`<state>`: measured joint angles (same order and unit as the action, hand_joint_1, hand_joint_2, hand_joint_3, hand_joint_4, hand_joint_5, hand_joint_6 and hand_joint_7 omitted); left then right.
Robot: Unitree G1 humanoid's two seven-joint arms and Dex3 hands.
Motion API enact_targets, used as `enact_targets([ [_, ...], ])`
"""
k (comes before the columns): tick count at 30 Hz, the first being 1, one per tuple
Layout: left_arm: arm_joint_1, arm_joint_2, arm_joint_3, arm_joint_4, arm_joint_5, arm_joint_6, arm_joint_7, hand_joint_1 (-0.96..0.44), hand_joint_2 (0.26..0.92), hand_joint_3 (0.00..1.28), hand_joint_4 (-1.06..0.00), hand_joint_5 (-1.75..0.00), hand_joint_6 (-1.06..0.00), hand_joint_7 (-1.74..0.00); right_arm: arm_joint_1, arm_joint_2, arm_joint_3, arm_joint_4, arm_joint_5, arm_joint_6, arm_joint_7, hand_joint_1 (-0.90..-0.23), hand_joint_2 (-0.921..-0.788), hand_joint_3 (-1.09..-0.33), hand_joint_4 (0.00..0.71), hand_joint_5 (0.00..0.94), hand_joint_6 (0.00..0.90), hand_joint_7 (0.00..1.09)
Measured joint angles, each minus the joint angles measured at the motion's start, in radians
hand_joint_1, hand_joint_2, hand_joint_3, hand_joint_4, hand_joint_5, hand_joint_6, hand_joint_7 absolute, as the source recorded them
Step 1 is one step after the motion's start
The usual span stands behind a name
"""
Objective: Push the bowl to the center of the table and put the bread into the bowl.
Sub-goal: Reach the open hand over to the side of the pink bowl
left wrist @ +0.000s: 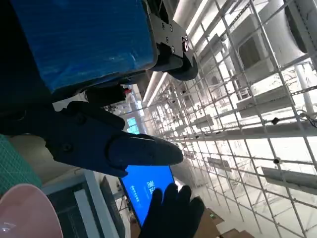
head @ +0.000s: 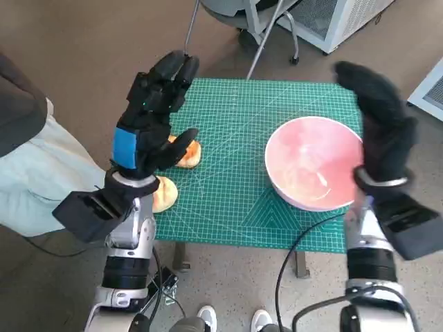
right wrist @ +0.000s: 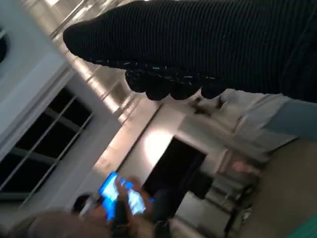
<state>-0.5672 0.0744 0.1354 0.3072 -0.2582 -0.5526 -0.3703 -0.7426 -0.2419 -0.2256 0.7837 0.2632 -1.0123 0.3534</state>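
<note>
A pink bowl (head: 315, 169) stands on the green cutting mat (head: 232, 180), toward the table's right side; its rim (left wrist: 25, 210) also shows in the left wrist view. Two pieces of bread lie at the mat's left edge: one (head: 188, 153) behind my left thumb, another (head: 165, 194) by my left wrist. My left hand (head: 152, 111), black with blue tape, is raised above the bread, fingers spread and holding nothing. My gloved right hand (head: 379, 124) is raised beside the bowl's right rim, fingers extended, empty; it also appears as a dark shape (left wrist: 171, 213) in the left wrist view.
A person's pale trouser leg (head: 34, 173) is close to the table's left side. A chair base (head: 270, 28) and a white cabinet (head: 346, 21) stand beyond the far edge. Shoes (head: 232, 319) show near the table's front. A person holding a lit phone (right wrist: 119, 196) appears in the right wrist view.
</note>
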Motion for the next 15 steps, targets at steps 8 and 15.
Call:
enact_targets([
  [8, 0.004, 0.001, 0.002, 0.024, 0.002, -0.024, 0.001, -0.46, 0.921, 0.23, -0.35, 0.0, -0.26, -0.39, 0.001, -0.061, -0.076, 0.159, -0.125, -0.039, -0.209, -0.482, -0.921, -0.777, 0.319, 0.001, -0.001, 0.76],
  [15, 0.005, 0.001, 0.003, 0.039, 0.005, -0.04, 0.006, -0.46, 0.921, 0.23, -0.35, 0.0, -0.26, -0.37, 0.008, -0.099, -0.091, 0.317, -0.189, -0.016, -0.357, -0.466, -0.921, -0.787, 0.331, 0.008, 0.003, 0.77],
])
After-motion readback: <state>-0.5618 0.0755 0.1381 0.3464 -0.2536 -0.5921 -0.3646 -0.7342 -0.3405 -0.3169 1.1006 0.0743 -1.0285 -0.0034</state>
